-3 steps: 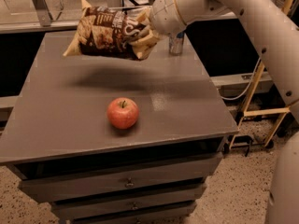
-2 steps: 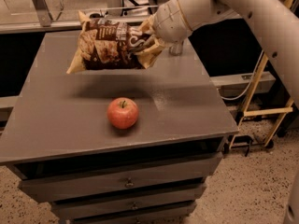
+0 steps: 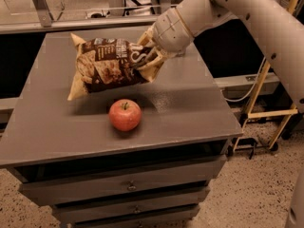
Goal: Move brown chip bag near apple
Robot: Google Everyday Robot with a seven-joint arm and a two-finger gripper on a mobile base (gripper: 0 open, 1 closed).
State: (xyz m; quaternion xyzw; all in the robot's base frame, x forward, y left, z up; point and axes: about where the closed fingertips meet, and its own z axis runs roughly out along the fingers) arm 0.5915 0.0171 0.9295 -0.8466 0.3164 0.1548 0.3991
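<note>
The brown chip bag (image 3: 110, 66), a crinkly pillow-shaped pack in dark brown and tan with white lettering, hangs clear of the surface. It sits behind the apple and slightly to its left as the camera sees it. Its long axis is tilted, with the right end high and the left corner drooping low. A shadow on the surface beneath it indicates that it is not resting there.

My tool (image 3: 149, 57) is letting go of the bag's right end. Pinching one end left the rest of the pack unsupported, which accounts for the sag.

The apple (image 3: 125, 114), round, red-orange and with a short stem in its dimple, stands upright near the front of the worktop. It is close to the bag's lower edge but not touching it.

The flat grey worktop (image 3: 194, 103) carries the apple and, at the back, a can mostly hidden behind my tool. Grey drawers (image 3: 128, 186) are stacked below its front edge.

My pale jointed arm (image 3: 247, 13) enters from the upper right, so the tool reaches the bag without passing over the apple.

Assessment: the bag is near its target. Releasing it behind the apple should complete the placement, provided the drooping corner does not nudge the fruit.
</note>
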